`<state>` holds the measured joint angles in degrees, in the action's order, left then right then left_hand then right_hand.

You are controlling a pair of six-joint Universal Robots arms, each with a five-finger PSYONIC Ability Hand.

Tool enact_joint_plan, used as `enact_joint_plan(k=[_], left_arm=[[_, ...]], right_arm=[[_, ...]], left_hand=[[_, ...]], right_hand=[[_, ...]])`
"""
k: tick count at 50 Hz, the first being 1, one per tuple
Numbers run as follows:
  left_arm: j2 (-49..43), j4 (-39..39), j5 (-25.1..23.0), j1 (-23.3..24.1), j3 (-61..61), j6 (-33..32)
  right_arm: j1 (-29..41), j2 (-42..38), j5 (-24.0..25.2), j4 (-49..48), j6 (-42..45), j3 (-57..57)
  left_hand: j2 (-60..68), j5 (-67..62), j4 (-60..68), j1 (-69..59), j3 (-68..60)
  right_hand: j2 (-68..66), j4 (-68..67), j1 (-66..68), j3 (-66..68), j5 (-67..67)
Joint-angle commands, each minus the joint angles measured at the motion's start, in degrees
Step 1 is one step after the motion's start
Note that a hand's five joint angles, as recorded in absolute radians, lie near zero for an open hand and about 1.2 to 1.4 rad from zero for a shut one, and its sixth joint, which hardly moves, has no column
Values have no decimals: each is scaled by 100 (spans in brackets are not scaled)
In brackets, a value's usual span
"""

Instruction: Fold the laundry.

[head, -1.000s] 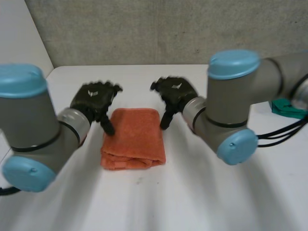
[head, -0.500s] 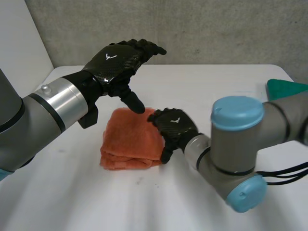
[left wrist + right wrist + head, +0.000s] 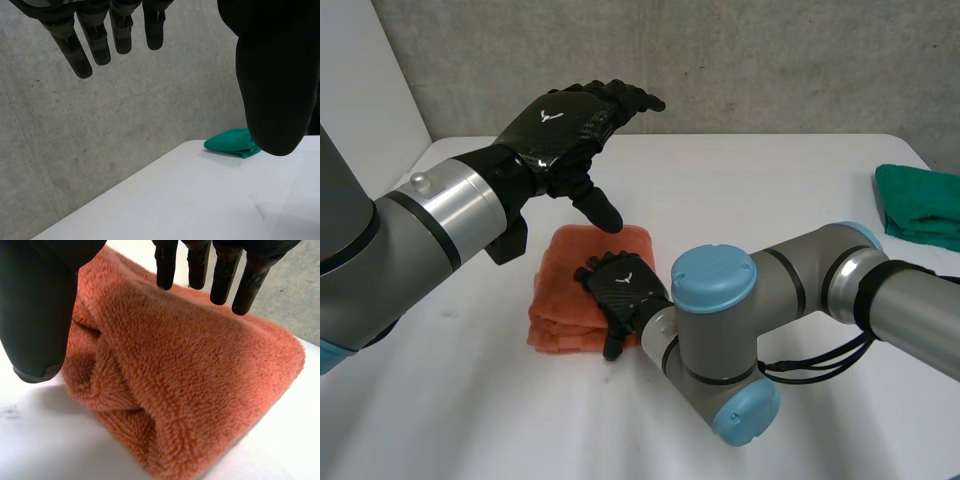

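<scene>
Two robot hands are out over the white table (image 3: 770, 190), and neither grips anything. My left robot hand (image 3: 565, 120) is raised above the far edge of the folded orange towel (image 3: 565, 275). Its fingers (image 3: 82, 50) are straight and slightly apart, with the thumb pointing down. The towel lies mid-table, a little left of centre. My right robot hand (image 3: 622, 290) is over the towel's near right part. Its fingers (image 3: 166, 270) are straight and spread above the pile, and the thumb hangs beside the layered near edge. I cannot tell whether it touches the towel. A green cloth (image 3: 920, 205) lies at the table's far right, well apart.
</scene>
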<state>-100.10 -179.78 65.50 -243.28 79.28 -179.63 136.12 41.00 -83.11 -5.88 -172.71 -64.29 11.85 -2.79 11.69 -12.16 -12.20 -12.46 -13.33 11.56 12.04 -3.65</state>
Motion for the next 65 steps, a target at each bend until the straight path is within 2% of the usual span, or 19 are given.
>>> enact_joint_plan(k=[1,9,16,31,36,40,44,48,51,55,57,65], left_arm=[[-9,-5,-2,-1,0,-2],[-9,-5,-2,-27,9,16],[-9,-5,-2,-45,18,42],[-1,-5,-2,-53,26,77],[-1,-5,-2,-53,35,156],[-1,-5,-2,-53,53,174],[-1,-5,-2,-62,53,174],[-1,-5,-2,-62,70,165],[-1,-5,-2,-53,88,165],[-9,-13,-2,-53,105,165],[-18,-13,-2,-53,105,165],[-106,-13,7,-62,105,165]], right_arm=[[19,-338,-108,-10,62,285],[19,-523,-196,-19,89,531],[2,-549,-196,-28,203,637],[-33,-540,-117,-10,440,760],[-42,-567,-117,7,870,769],[-165,-488,-108,34,1161,742],[-463,-374,-82,60,1538,716],[-902,-216,-21,139,2415,480],[-1263,-93,23,148,2734,286],[-1886,180,357,139,2980,22],[-2264,277,690,131,2998,-57],[-3389,268,1420,113,3173,171]], left_hand=[[55,39,71,-24,-20],[55,39,71,-24,-20],[55,39,71,-24,-20],[72,22,88,-41,-37],[72,22,88,-41,-37],[72,22,88,-40,-37],[72,22,88,-41,-37],[72,22,88,-41,-37],[72,22,88,-41,-37],[72,22,88,-41,-37],[72,22,88,-41,-37],[72,22,88,-41,-37]], right_hand=[[-501,-414,591,543,-382],[-1863,-1776,1953,1905,-1744],[-3680,-3593,3770,3722,-3561],[-3899,-3813,3989,3941,-3780],[-6570,-6484,6661,6613,-6451],[-6754,-6667,6844,6796,-6635],[-6754,-6667,6844,6796,-6635],[-6754,-6667,6844,6796,-6635],[-6754,-6667,6844,6796,-6635],[-6754,-6667,6844,6796,-6635],[-6754,-6667,6844,6796,-6635],[-6754,-6667,6844,6796,-6635]])
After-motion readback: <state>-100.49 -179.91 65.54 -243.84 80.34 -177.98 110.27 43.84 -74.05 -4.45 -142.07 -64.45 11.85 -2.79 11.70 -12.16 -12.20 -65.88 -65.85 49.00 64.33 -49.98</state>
